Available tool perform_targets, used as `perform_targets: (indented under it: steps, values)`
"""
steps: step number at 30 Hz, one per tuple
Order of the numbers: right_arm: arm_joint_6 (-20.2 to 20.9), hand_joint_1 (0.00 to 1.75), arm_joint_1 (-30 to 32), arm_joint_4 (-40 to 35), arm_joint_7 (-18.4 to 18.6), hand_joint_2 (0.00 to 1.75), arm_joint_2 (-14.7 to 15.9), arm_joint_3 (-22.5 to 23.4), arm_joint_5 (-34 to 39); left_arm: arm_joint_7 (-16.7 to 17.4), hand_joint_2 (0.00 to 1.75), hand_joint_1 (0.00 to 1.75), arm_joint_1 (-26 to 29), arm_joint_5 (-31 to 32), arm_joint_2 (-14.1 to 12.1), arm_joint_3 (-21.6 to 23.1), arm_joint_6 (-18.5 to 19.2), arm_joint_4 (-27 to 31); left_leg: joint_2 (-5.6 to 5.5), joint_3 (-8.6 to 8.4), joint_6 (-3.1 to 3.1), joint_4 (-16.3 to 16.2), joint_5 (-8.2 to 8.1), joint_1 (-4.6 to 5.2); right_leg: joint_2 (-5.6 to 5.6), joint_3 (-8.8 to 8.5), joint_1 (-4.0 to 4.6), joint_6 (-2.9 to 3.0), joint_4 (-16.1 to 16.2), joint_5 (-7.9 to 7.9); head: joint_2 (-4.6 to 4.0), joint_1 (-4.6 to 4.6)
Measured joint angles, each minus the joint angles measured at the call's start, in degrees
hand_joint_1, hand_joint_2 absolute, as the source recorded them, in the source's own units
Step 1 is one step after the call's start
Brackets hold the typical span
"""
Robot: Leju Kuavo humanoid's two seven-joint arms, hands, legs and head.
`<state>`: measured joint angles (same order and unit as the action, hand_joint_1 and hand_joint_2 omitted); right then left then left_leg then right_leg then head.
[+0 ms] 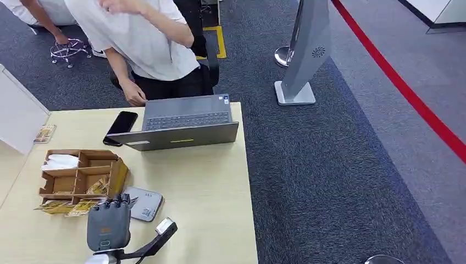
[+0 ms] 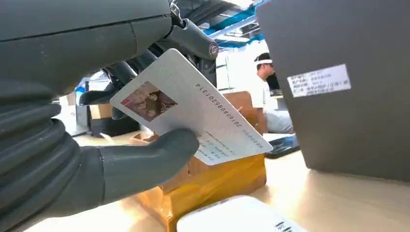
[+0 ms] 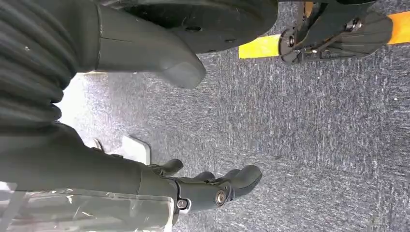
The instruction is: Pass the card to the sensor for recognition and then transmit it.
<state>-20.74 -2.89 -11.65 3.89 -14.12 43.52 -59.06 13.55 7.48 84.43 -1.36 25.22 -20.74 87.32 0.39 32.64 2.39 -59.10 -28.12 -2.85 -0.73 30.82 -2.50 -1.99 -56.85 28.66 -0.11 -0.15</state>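
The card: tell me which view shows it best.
The left wrist view: the card faces the camera, photo and printed number plain, pinched in the left robot hand. In the head view that robot hand hides it. The right wrist view looks down at carpet.

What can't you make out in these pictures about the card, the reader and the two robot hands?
- Card: in the head view, the left robot hand covers it.
- Small print on the card: left wrist view, too small and tilted to read.
- Reader: in the head view the left robot hand hides one end; in the left wrist view the picture's edge cuts it off.
- Right robot hand: hangs open over carpet; where it is relative to the table is unclear.
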Motion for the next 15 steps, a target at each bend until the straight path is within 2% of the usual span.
perform_targets:
  steps: [15]
  values:
    - [0.33, 0.0, -0.01, 0.0, 0.68, 1.75, 0.0, 0.0, -1.81, 0.52, 1.75, 1.75, -3.23, -0.26, 2.1, -3.52, 1.29, -10.19, -0.04, 0.01, 0.0, 0.0, 0.0, 0.0, 0.04, -0.01, 0.0, 0.0, 0.0, 0.0, 0.0, -0.02]
